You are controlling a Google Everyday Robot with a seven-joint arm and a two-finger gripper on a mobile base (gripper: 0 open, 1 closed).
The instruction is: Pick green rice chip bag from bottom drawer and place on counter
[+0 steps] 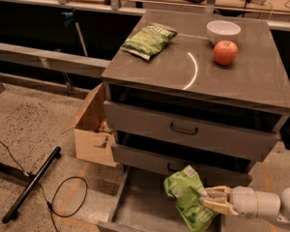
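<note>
The green rice chip bag (pixel 187 196) is a bright light-green crinkly pouch hanging over the open bottom drawer (pixel 144 202), at the lower middle. My gripper (pixel 204 199) reaches in from the lower right and is shut on the bag's right edge, holding it above the drawer's grey floor. The counter (pixel 174 69) is the dark grey-brown top of the cabinet, marked with a pale arc, well above the bag.
On the counter lie a darker olive-green chip bag (pixel 149 40), a red apple (pixel 225 52) and a white bowl (pixel 223 31). Two upper drawers (pixel 183 129) are partly open. A cardboard box (pixel 91 129) stands left of the cabinet. A black stand and cable (pixel 34 182) lie on the floor.
</note>
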